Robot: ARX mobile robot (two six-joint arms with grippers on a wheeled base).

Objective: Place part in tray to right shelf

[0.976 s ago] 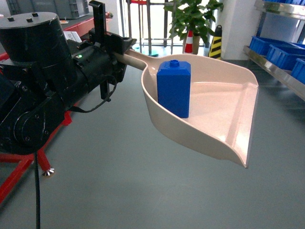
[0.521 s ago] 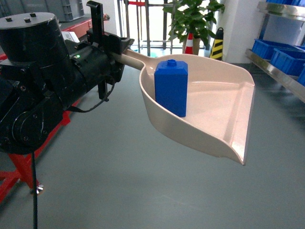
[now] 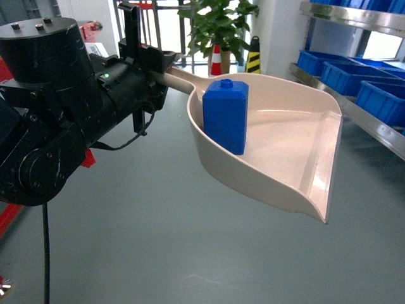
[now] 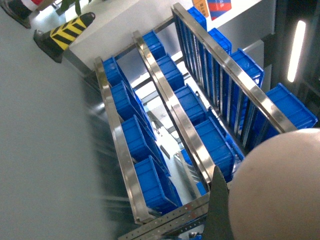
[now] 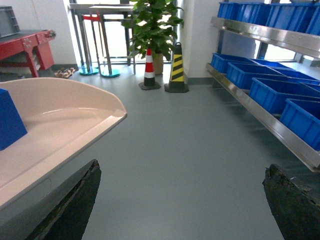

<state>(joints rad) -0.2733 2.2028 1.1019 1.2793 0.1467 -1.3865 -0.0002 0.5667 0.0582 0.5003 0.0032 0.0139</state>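
The pale beige tray [image 3: 285, 149] hangs in the air by its handle, with my left gripper [image 3: 157, 65] shut on that handle at the upper left. The blue part [image 3: 225, 116] stands upright inside the tray against its left wall. In the left wrist view the tray's underside [image 4: 280, 190] fills the lower right beside one dark finger [image 4: 217, 212]. My right gripper [image 5: 182, 200] is open and empty, low beside the tray's lip [image 5: 75, 125]; a corner of the part [image 5: 10, 120] shows there. The right shelf [image 3: 373, 128] [image 5: 270, 125] runs along the right, apart from the tray.
Blue bins [image 3: 380, 95] fill the shelf's levels [image 4: 150, 185]. A potted plant [image 5: 150, 25], a red-white cone [image 5: 149, 70] and a yellow-black cone [image 5: 177, 70] stand at the far wall. A red frame [image 5: 25, 45] is at the far left. Grey floor [image 3: 158, 240] lies below.
The head view has swung right: the shelf and its blue bins have slid left and look nearer. The tray and the part keep their place in my left gripper.
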